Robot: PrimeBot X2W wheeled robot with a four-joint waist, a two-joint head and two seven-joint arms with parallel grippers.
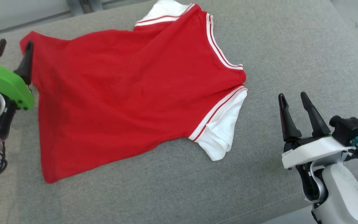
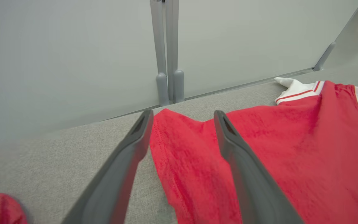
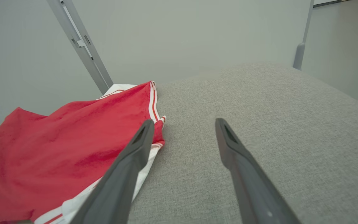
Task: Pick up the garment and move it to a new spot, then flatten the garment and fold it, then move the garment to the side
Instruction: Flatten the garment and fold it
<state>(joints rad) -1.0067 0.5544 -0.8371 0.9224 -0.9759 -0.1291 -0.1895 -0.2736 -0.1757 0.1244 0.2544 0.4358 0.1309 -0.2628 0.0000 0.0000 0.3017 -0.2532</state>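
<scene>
Head view: the red short-sleeved cotton T-shirt with white striped sleeves (image 1: 120,93) lies spread on the grey fabric-covered cushion (image 1: 291,46), body mostly flat but lightly creased, the near sleeve bunched. It seems placed and largely smoothed; no fold is made yet, so the folding and the shift to the side look to remain. The left end effector (image 1: 15,44) is spread wide at the shirt's far hem corner, which lies between its fingers ungripped; whether a finger touches the cloth I cannot tell. The right end effector (image 1: 292,97) is also released, holding nothing, over bare cushion beside the near sleeve and clear of it.
</scene>
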